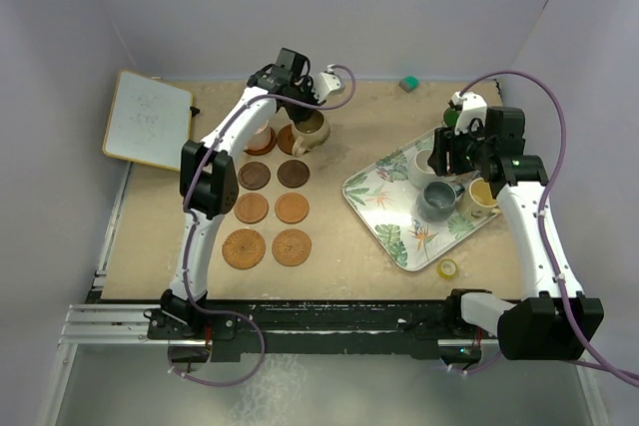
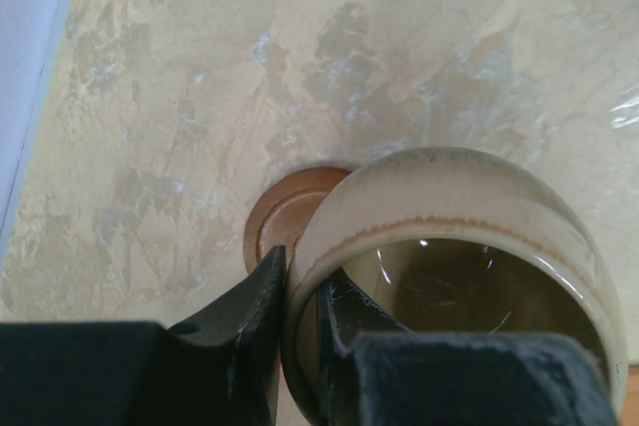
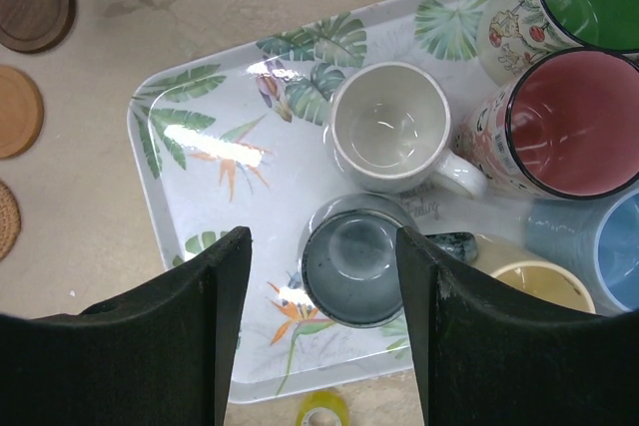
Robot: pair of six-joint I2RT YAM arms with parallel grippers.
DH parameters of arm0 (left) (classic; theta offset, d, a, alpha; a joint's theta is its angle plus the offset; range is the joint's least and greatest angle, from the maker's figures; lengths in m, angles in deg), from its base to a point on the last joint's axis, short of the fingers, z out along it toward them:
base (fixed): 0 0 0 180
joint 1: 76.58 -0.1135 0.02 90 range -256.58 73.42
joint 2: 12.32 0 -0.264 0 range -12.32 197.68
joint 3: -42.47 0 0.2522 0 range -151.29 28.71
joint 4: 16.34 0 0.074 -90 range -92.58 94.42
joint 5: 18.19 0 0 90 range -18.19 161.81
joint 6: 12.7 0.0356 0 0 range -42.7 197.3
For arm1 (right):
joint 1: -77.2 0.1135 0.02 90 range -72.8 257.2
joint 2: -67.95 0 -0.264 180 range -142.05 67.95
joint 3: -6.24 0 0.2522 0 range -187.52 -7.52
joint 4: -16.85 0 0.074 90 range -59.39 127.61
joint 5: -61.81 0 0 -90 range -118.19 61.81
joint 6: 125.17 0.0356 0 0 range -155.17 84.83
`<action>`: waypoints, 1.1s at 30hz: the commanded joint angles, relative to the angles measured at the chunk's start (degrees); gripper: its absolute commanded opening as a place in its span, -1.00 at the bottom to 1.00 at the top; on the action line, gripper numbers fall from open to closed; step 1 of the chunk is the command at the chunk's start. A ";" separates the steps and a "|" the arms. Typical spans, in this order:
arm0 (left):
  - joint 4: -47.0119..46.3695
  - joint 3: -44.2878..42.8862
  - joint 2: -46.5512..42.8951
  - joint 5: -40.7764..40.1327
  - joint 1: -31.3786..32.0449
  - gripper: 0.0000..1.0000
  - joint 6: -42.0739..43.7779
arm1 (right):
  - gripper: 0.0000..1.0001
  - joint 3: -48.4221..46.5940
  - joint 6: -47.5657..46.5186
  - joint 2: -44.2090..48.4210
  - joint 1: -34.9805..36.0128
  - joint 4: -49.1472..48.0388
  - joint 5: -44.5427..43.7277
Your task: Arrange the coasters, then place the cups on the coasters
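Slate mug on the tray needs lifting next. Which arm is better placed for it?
Right. The right gripper hangs open high above the tray near the slate mug, jaws empty. The left gripper is shut on the tan mug at its rim, by a far coaster.

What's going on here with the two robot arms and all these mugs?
The left arm's fingers pinch the rim of a tan mug, holding it at a coaster at the far end of the laid-out coasters. The right arm's fingers hang open above the leaf-patterned tray, near a slate mug and a pale grey mug.
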 commanded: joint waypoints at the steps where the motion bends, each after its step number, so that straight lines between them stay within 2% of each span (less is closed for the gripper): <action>1: -1.88 -6.53 0.04 5.55 -2.81 -0.94 4.00 | 0.25 0.30 -1.03 0.90 -0.44 -0.96 1.80; 15: -2.89 -12.71 7.87 7.13 -7.19 -0.94 6.58 | 0.25 0.04 -1.81 -0.82 -0.52 -0.48 1.65; 33: 0.23 -12.99 9.23 9.17 -8.22 -0.94 9.56 | 0.26 -0.23 -2.35 -1.95 -0.53 0.01 1.46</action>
